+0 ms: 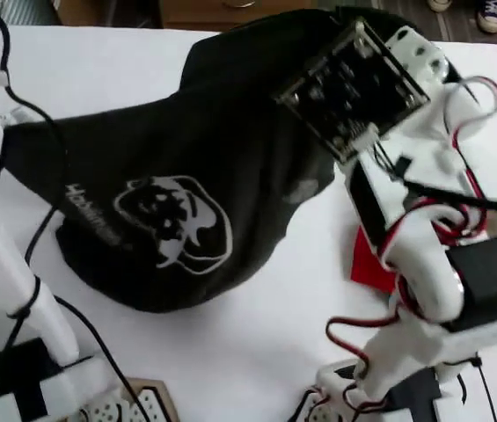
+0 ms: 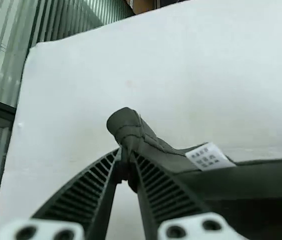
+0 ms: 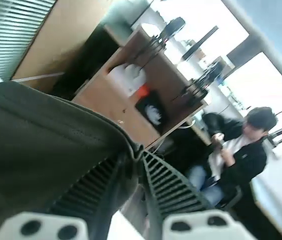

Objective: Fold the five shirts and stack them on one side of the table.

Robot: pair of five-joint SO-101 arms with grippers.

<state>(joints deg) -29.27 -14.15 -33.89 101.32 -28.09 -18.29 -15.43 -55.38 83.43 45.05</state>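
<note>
shirt: black shirt (image 1: 186, 176) w/ white print is lying mid-table (image 1: 257, 352), bunched, not flat; long axis is running from left-mid to upper right of the high frame
left claw: left gripper (image 2: 127, 159) is pinching tight on a small fold of the shirt (image 2: 131, 127), just beside the white neck tag (image 2: 208, 157); so it's holding the left-mid end
right claw: right gripper (image 3: 137, 159) is clamping a hem of the shirt (image 3: 41, 140), raised off the table at upper right of the high frame, under its camera board (image 1: 354, 83)
key relation: shirt is spanning btwn both claws, one at each end of the long axis; neither arm is nearer, both are gripping it; body is sagging toward lower centre
next move (judgmt): prob. calling for both ends to be drawn apart along that axis to flatten the cloth before any fold; right end is hanging higher
edges: upper right end is sitting near the far table edge, little room there
open room: bare white table is showing at lower centre & upper left of the high frame
obstacles: red cloth piece (image 1: 367, 259) is lying just beside the right arm, right-mid; black cable (image 1: 61, 167) is crossing the shirt's left end, snag risk
</note>
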